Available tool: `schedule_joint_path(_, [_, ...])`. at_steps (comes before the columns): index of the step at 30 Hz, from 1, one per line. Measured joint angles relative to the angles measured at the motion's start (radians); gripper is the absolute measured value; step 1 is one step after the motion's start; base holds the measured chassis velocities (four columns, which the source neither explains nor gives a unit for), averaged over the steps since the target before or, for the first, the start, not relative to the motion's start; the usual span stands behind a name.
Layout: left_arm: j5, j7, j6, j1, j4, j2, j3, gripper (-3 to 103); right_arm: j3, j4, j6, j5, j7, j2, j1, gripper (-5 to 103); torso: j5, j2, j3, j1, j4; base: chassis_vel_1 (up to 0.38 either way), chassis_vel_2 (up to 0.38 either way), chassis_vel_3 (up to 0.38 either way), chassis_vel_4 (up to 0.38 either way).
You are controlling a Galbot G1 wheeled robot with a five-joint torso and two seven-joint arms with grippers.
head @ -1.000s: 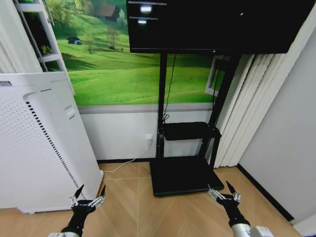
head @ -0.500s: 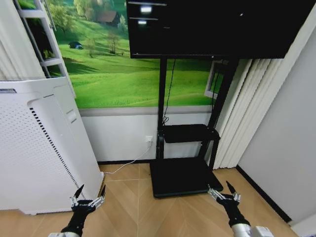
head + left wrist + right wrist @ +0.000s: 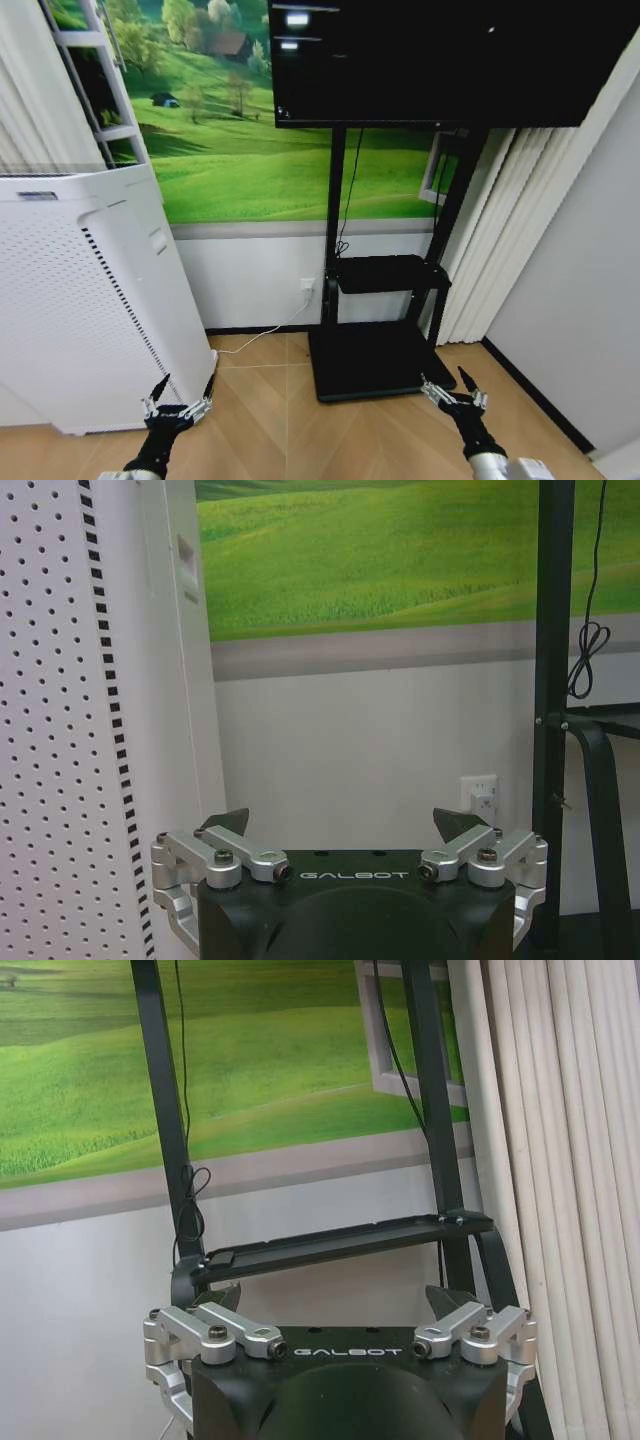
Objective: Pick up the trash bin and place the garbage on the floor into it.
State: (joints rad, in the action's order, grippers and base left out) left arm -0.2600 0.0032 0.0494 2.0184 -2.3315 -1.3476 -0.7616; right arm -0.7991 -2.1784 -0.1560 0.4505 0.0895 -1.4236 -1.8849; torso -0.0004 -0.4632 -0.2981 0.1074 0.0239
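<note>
Both the left gripper [image 3: 180, 393] and right gripper [image 3: 446, 384] were held apart, empty, above the parquet floor [image 3: 280, 420]; the bin's handling could not be judged.

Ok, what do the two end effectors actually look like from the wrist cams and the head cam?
Both match. The left end effector and right end effector each have a black rounded body with white "GALBOT" lettering, silver metal linkages with dark screws on each side, and dark pointed fingertips. In the head view the left and right sit on black wrists, the right one joining a silver-grey forearm segment.
</note>
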Motion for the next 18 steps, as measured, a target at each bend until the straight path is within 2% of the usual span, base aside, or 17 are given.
schedule_joint_path(18, [0.000,0.000,0.000,0.000,0.000,0.000,0.000,100,0.000,0.000,0.000,0.000,0.000,0.000,0.000,100,0.0003,-0.070,-0.042,0.028,-0.0003,0.000,0.000,0.000,0.000])
